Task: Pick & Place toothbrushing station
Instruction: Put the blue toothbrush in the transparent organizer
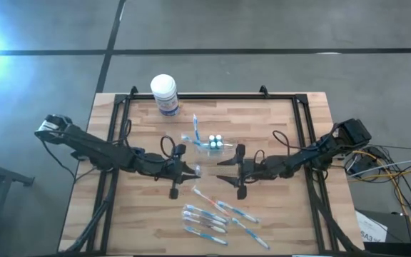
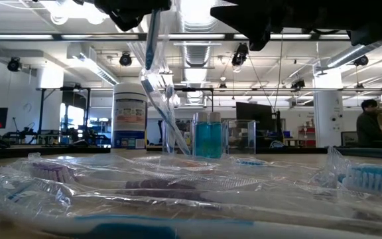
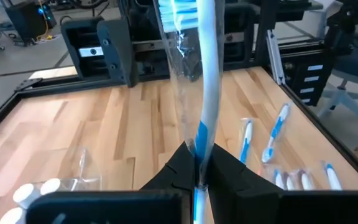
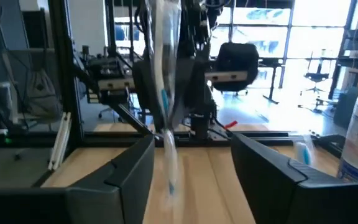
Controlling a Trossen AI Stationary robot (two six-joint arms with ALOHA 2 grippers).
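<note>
Left gripper (image 1: 191,171) sits at table centre-left, fingers (image 3: 229,171) pinched tight on a slim blue-and-white toothbrush in clear wrap (image 3: 207,93). Brush stands roughly upright in the jaws, bristle end up, wrap hanging loose around it. In the low view the same brush (image 2: 152,40) hangs down from the gripper over the table, tilted, lower end near the cup.

Centre, toward the back: small clear plastic cup (image 1: 207,145) on the wooden slatted tabletop (image 1: 277,121), with four tiny white-capped pieces (image 1: 215,140) inside it. Two more wrapped toothbrushes lean in the cup. Behind and left of that, a white-lidded tub with blue label (image 1: 165,93) at the table's back edge, apart from the rest.

Front centre: cluster of wrapped blue-and-white toothbrushes (image 1: 209,218) lying flat, loosely fanned, some touching each other. Exact count unclear.

Right gripper (image 1: 235,173) faces the left one across a small gap, jaws spread wide, holding nothing. In the right wrist view its two dark fingers (image 4: 129,171) stand well apart with the held brush (image 4: 165,81) showing between them, farther off, not touched.

A person (image 2: 371,123) sits in the room beyond the table, far right in the low view.
</note>
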